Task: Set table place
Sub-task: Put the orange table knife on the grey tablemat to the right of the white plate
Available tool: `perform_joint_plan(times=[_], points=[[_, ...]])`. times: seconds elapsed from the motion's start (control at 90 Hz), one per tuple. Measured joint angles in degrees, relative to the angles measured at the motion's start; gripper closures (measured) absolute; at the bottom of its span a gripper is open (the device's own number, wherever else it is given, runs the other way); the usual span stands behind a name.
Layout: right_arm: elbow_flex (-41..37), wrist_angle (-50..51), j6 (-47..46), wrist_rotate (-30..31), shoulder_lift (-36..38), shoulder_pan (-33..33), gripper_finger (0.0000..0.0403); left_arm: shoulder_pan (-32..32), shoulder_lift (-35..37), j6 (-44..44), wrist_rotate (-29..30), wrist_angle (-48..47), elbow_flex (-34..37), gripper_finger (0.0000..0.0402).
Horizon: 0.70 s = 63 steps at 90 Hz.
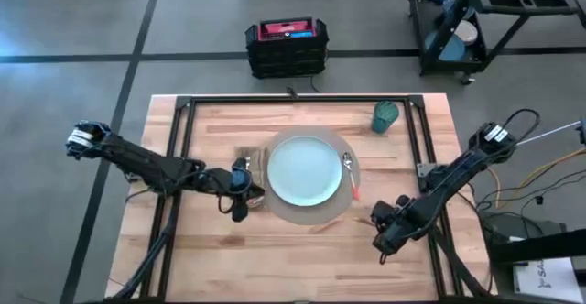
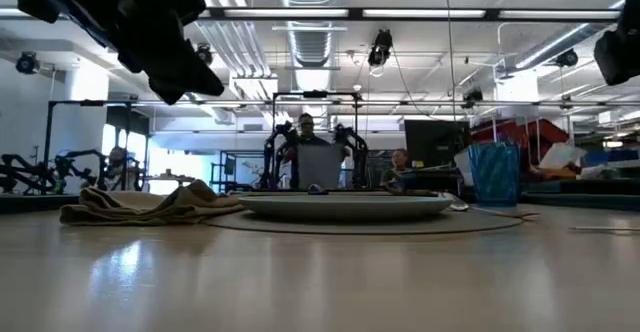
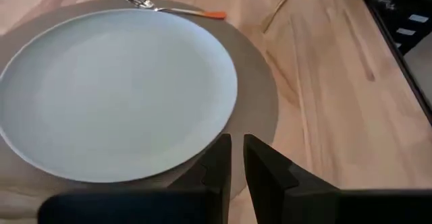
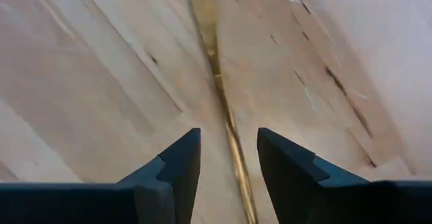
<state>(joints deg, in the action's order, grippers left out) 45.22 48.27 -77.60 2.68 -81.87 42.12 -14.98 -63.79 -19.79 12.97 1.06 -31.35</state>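
A pale blue plate [image 1: 303, 170] sits on a round tan mat [image 1: 309, 214] in the middle of the table [image 1: 275, 258]. An orange-handled spoon [image 1: 351, 178] lies on the mat, right of the plate. A crumpled tan napkin [image 2: 150, 204] lies left of the plate. The teal cup [image 1: 385, 116] stands at the far right. My left gripper [image 3: 236, 158] hovers shut and empty over the mat's near left rim. My right gripper [image 4: 229, 163] hovers open over a gold knife on the wood, near right of the mat. I see one knife.
A black crate [image 1: 286, 46] stands on the floor beyond the table's far edge, and a black cart [image 1: 494, 16] at the far right. People sit in the room behind the table [image 2: 305, 132]. Bare wood lies along the near edge [image 1: 293, 267].
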Motion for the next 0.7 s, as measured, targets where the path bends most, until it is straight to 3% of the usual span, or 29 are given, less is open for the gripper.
perform_joint_plan(times=[0.489, 0.7], points=[[-2.37, -2.99, 2.19, -0.18, -0.07, 0.27, 0.0279, 0.0, 0.09, 0.0, -0.02, 0.02, 0.0, 0.0374], [-2.66, -3.81, 4.22, -0.37, -4.46, 0.41, 0.0265, 0.0, 0.09, 0.0, -0.02, -0.04, 0.0, 0.0374]])
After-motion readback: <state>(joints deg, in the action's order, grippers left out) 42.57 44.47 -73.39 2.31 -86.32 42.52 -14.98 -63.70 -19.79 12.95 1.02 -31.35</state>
